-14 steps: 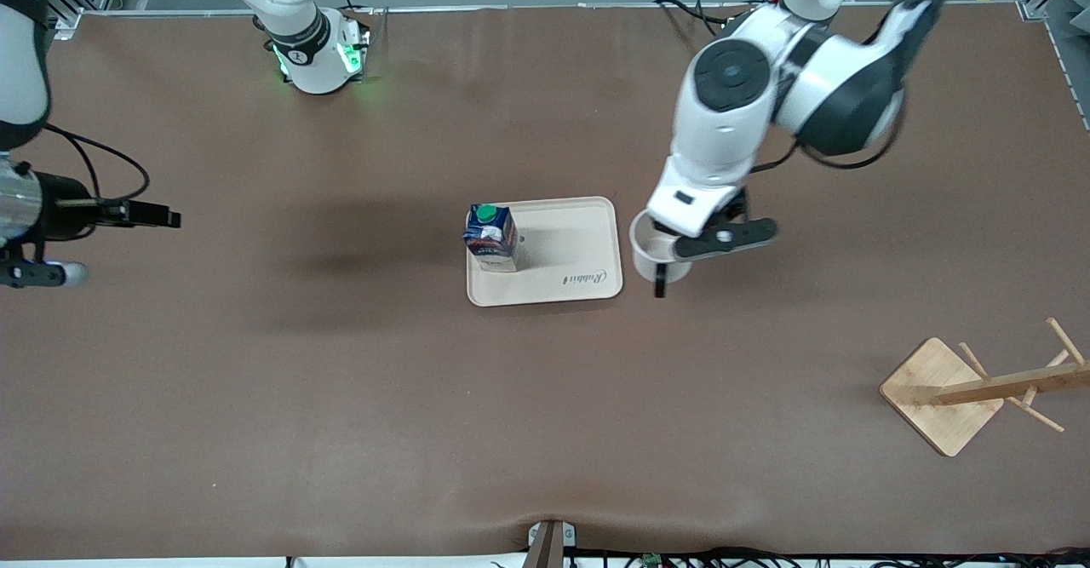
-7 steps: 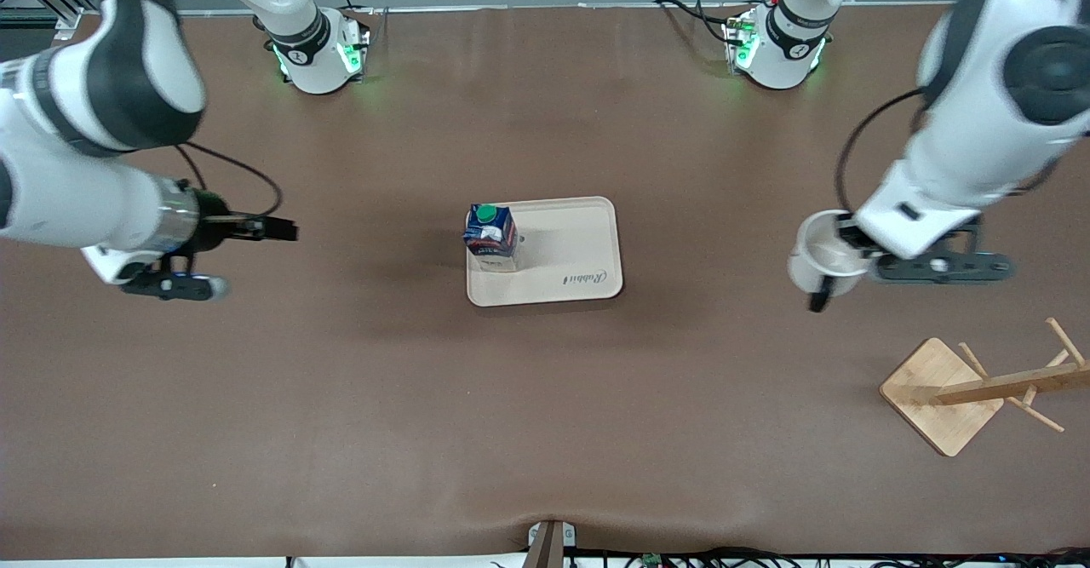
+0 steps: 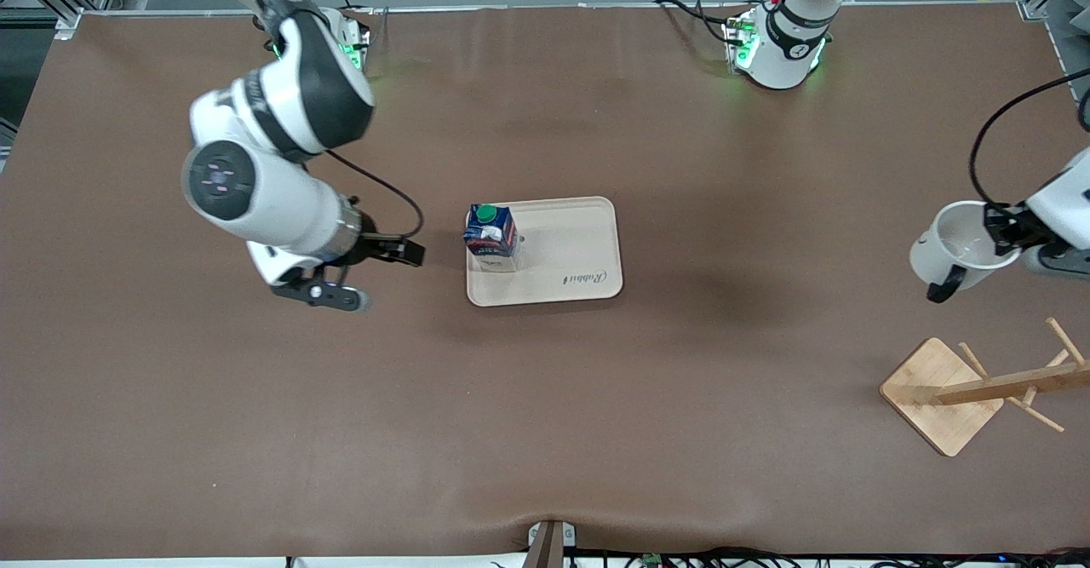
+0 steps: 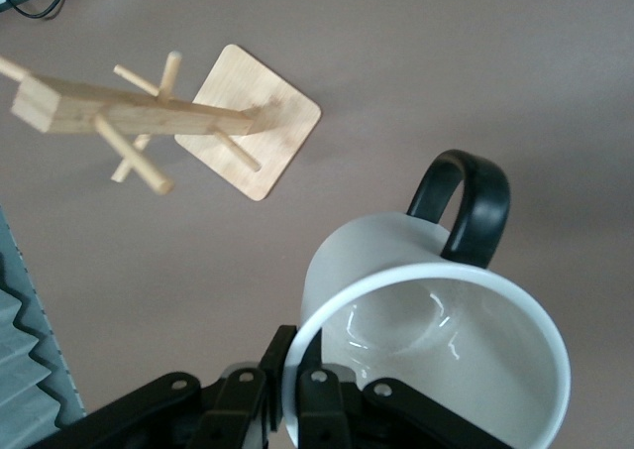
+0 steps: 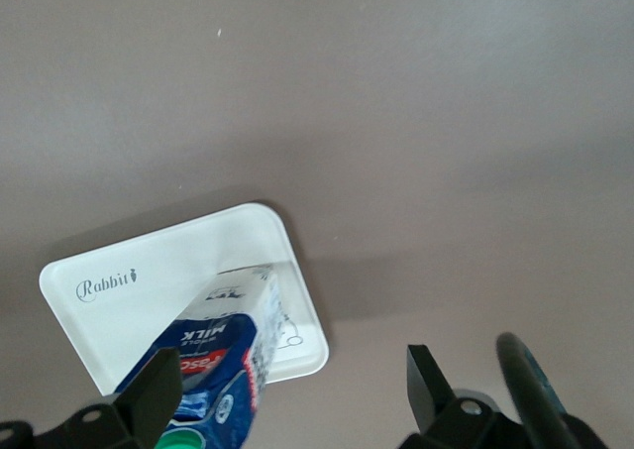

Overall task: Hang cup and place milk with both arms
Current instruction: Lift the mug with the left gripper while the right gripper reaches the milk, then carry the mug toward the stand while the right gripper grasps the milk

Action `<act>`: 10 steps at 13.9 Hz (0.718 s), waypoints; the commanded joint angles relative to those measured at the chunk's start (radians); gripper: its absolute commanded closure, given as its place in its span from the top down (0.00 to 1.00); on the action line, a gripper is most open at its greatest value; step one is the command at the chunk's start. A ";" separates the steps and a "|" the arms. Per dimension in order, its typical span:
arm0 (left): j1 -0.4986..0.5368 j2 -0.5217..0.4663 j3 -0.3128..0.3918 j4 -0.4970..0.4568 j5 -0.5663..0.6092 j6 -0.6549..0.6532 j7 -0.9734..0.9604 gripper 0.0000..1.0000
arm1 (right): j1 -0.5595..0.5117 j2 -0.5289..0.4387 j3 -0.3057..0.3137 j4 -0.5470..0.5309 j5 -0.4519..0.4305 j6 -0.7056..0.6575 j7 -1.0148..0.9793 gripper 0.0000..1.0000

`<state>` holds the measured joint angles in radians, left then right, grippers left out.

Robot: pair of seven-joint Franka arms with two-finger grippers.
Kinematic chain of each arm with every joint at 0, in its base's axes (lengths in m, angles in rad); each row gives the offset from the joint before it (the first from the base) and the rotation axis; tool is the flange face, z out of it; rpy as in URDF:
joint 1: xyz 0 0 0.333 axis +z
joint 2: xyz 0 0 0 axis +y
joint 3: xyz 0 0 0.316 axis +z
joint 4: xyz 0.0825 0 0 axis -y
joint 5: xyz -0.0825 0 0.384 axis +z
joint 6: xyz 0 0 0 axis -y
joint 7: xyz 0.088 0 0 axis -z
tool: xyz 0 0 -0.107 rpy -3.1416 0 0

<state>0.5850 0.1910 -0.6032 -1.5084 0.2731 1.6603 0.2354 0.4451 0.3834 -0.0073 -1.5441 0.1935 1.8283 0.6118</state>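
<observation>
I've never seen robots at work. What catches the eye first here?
The left gripper holds a white cup in the air, above the table near a wooden rack. At the table's middle a blue milk carton stands on a cream tray, with the open right gripper beside it.

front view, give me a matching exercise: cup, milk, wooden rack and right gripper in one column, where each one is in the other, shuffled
Things:
1. cup
2. milk
3. wooden rack
4. right gripper

Places:
A. standing on the tray
B. open, over the table beside the tray, toward the right arm's end
C. on the table at the left arm's end, nearer the front camera than the tray
D. held up by the left gripper, over the table near the rack

Pairs: 1-D, 2-A, 3-C, 4-B
</observation>
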 commanded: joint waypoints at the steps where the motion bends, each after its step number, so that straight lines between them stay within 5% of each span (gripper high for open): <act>1: 0.058 0.010 -0.009 0.008 -0.021 0.022 0.109 0.00 | 0.058 0.003 -0.013 0.010 0.018 0.003 0.043 1.00; 6: 0.144 0.085 -0.007 0.010 -0.021 0.117 0.298 0.00 | 0.188 0.051 -0.014 0.006 0.006 0.062 0.145 1.00; 10: 0.153 0.111 -0.007 0.010 -0.014 0.133 0.309 0.00 | 0.193 0.057 -0.014 0.001 0.004 0.066 0.138 1.00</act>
<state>0.7279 0.3026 -0.6004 -1.5083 0.2698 1.7863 0.5208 0.6354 0.4358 -0.0094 -1.5440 0.1937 1.8898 0.7453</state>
